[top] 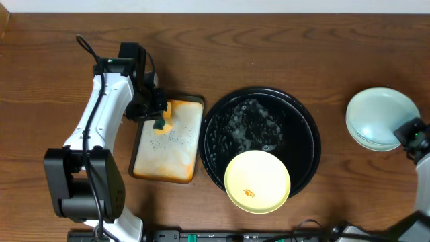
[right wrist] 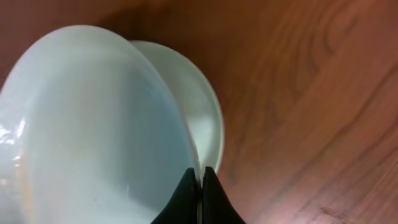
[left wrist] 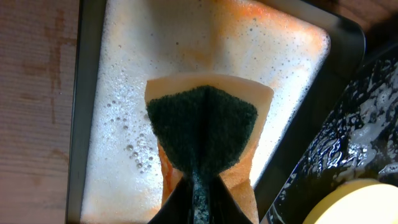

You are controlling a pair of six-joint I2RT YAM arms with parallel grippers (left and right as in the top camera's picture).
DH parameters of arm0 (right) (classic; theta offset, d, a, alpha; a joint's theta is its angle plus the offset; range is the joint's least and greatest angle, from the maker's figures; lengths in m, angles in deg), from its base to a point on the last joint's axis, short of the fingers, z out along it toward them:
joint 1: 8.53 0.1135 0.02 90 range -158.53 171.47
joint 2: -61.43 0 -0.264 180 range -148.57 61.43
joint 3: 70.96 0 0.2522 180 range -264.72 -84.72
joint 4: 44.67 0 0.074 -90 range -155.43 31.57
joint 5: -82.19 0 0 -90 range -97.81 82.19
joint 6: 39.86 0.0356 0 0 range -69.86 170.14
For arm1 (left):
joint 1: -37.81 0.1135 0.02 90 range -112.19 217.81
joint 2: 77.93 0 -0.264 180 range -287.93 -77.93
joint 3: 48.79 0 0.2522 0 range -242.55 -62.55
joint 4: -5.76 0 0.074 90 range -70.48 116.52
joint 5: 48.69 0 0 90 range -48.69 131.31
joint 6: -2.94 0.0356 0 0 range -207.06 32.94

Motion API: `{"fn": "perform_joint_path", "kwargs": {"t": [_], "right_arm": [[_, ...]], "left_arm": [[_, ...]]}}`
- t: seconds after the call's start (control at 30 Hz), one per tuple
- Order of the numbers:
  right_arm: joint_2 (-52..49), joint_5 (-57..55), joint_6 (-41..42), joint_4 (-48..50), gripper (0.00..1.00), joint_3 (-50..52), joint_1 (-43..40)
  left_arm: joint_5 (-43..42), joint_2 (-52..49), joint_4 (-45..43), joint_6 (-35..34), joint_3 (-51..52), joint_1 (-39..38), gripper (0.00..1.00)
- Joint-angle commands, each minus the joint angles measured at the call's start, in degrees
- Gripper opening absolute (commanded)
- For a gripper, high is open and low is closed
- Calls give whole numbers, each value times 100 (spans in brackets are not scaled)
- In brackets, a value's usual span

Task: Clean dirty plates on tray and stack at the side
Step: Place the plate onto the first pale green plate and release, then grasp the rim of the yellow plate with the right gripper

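A brown wooden table [top: 282,54] with long grain fills the scene. To the right of the right jaws the grain runs diagonally under warm light. To the left of the left jaws the wood looks paler and washed out. Beyond the table's far edge lies a pale strip [top: 215,5]; whether it is wall or floor is unclear.

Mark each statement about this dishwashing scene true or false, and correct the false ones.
1. The yellow plate lies on the black tray. True.
2. The yellow plate is spotless. False: it carries an orange speck.
3. The left gripper holds a sponge over the small foamy tray. True.
4. Both green plates lie on the black tray. False: the green plates sit stacked on the table to its right.
5. The right gripper is open. False: it is shut on the upper green plate, at its rim.
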Motion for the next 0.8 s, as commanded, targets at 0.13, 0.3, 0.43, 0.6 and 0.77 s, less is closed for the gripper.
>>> {"fn": "perform_joint_path", "kwargs": {"t": [0.13,0.3,0.43,0.6,0.77], "right_arm": [[-518,229,162,431,5,-94,-199],[-310,446,155,505,48,-96,-166],[264,2085,39,282,47,-96,48],[887,3399,-966,-990,42,-96,1102],[844,3165,-1775,-2308,45,-39,2734]], "left_arm": [[-125,35,17,98,0,2,9],[-125,35,4,98,0,2,10],[-125,35,-2,98,0,2,10],[-125,35,0,98,0,2,10],[-125,35,2,98,0,2,11]]}}
